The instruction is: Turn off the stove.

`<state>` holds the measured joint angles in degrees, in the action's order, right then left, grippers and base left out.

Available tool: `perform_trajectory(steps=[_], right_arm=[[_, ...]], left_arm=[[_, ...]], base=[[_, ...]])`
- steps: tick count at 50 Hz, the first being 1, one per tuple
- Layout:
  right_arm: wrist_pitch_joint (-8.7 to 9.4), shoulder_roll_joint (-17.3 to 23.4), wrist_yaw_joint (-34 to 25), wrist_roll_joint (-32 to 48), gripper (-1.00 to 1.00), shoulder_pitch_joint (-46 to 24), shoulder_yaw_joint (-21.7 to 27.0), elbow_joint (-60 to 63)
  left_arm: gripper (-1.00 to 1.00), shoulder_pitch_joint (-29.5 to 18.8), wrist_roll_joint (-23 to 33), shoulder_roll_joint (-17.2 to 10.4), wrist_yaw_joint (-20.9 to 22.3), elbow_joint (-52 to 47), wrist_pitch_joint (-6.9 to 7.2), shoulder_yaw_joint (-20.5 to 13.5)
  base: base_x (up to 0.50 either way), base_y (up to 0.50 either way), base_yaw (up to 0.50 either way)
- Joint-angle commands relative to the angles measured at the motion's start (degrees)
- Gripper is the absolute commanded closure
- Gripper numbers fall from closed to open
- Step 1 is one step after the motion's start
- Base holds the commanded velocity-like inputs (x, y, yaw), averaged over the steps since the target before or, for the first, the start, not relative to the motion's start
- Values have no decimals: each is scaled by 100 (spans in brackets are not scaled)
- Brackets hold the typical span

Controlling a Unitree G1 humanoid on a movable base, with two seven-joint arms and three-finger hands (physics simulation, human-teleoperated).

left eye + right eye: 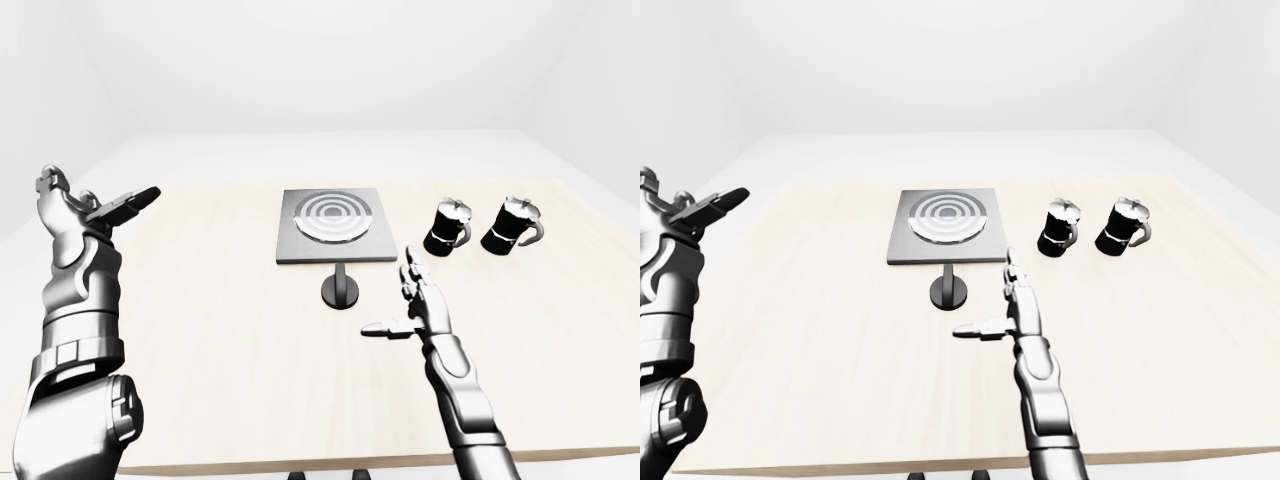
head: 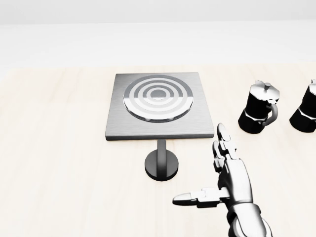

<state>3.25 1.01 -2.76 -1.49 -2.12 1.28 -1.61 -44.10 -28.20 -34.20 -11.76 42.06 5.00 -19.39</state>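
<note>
The stove [image 2: 159, 106] is sitting on the pale worktop [image 2: 59, 163], a square grey plate with ringed burner, lying flat near the middle of the head view. Just below its lower edge the knob [image 2: 162, 165] is standing, a dark round disc with a short stem reaching up toward the plate.

The right robot hand [image 2: 220, 168] is hovering to the right of the knob, close but apart from it, palm turned toward the left of the view. Its fingers [image 2: 223, 143] are pointing up and spread, the thumb [image 2: 195, 198] is sticking out sideways to the left; it is wide open and gripping nothing.

Right of the stove, two black pots are standing upright side by side: the near pot [image 2: 257, 114] and the far pot [image 1: 511, 224], the second cut off at the head view's right edge.

Over in the left-eye view, the left robot hand [image 1: 85, 212] is raised high at the left, well away from everything; its fingers seem splayed and empty, though the angle is making that hard to judge.
</note>
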Motion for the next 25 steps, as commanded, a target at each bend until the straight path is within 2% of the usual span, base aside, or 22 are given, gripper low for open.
perform_trajectory(steps=[1,16,20,23,25], right_arm=[[65,-6,-81,133,-100,-46,-72,-33],[58,-30,-363,113,-100,-247,-152,-400],[175,-29,-400,263,-100,-323,-235,-470],[78,-26,-473,276,-100,-352,-224,-592],[124,-37,-558,281,-100,-381,-260,-615]], left_arm=[[-100,-177,5,-44,-1,306,0,16],[-100,-137,0,-40,-25,232,0,28],[-100,-138,-2,-46,-27,223,0,23],[-100,-115,-10,-47,-42,162,0,16],[-100,-128,3,-41,-39,203,0,21]], base=[[0,0,0],[0,0,0],[0,0,0],[0,0,0],[0,0,0]])
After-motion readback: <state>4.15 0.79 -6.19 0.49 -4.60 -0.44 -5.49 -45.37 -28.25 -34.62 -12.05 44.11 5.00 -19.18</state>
